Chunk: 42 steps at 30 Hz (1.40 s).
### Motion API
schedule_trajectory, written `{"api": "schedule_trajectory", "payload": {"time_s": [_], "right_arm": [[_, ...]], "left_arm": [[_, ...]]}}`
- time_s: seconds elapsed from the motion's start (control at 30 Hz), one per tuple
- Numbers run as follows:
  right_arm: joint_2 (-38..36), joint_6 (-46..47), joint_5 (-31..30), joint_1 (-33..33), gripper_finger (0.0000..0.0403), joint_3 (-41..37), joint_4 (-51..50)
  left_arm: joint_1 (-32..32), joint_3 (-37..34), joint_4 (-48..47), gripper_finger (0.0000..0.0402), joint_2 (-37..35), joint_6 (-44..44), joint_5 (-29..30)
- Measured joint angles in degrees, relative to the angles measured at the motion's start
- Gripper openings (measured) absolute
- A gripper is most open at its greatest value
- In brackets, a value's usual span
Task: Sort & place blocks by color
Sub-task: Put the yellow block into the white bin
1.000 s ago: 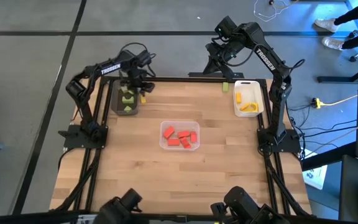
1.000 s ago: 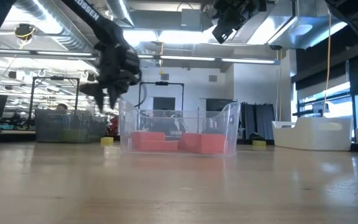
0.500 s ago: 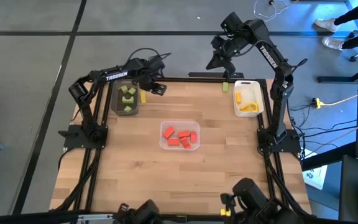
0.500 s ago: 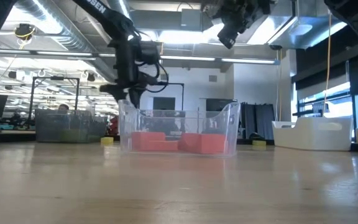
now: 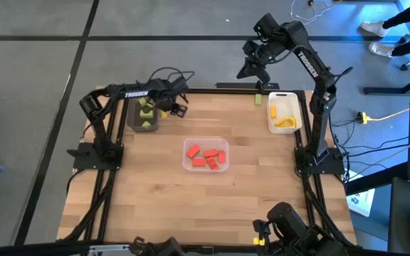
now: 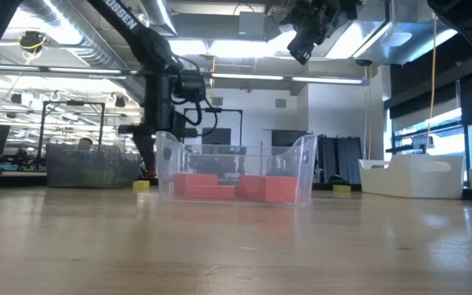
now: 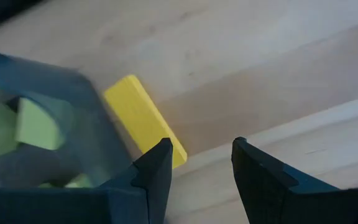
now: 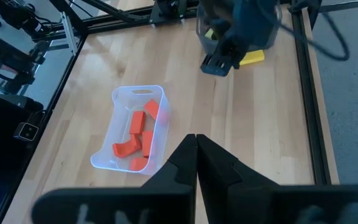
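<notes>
The wooden table (image 5: 155, 185) carries three trays. The clear tray (image 5: 206, 155) sits near the middle with red blocks (image 5: 207, 157) in it. The white tray (image 5: 285, 112) stands at the far right corner holding yellow blocks (image 5: 284, 122), and the dark grey tray (image 5: 145, 115) at the far left corner holds light green blocks (image 5: 146, 112). The left gripper (image 5: 177, 109) hangs low just beside the grey tray, fingers (image 7: 156, 167) parted with nothing between them, right over a loose yellow block (image 7: 144, 119) that lies flat against the tray's side. The right gripper (image 5: 252, 65) is raised past the table's far edge, its fingers pressed together and empty. A small yellow-green block (image 5: 258, 99) lies on that far edge, near the white tray.
</notes>
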<state>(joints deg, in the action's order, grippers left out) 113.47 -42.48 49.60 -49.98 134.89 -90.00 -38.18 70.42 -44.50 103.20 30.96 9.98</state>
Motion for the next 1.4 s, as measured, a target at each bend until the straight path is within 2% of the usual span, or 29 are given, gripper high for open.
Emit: {"api": "schedule_trajectory", "payload": {"time_s": [0.27,0.6,0.87,1.07,1.3,1.4], "right_arm": [[0.0,-0.2,0.0,0.0,0.0012,0.0,0.26],[0.0,-0.2,-0.02,0.0,0.0012,0.0,0.35],[0.0,-0.2,0.0,0.0,0.0012,0.0,0.33],[0.0,-0.2,0.0,0.01,0.0012,0.0,0.35],[0.0,-0.2,0.0,0.0,0.0012,0.0,0.37],[0.0,-0.2,0.0,0.0,0.0012,0.0,0.37]], "left_arm": [[2.17,-6.3,3.41,0.0154,0.0,1.67,6.41],[1.63,-7.48,5.23,0.0154,0.03,1.48,6.52],[0.83,-7.22,6.08,0.0154,3.69,0.0,6.54],[2.35,-7.37,7.55,0.0154,3.26,-3.64,4.15],[4.79,-7.29,10.69,0.0154,3.19,-8.17,-8.02],[5.71,-7.31,12.33,0.0154,3.27,-8.27,-10.48]]}}
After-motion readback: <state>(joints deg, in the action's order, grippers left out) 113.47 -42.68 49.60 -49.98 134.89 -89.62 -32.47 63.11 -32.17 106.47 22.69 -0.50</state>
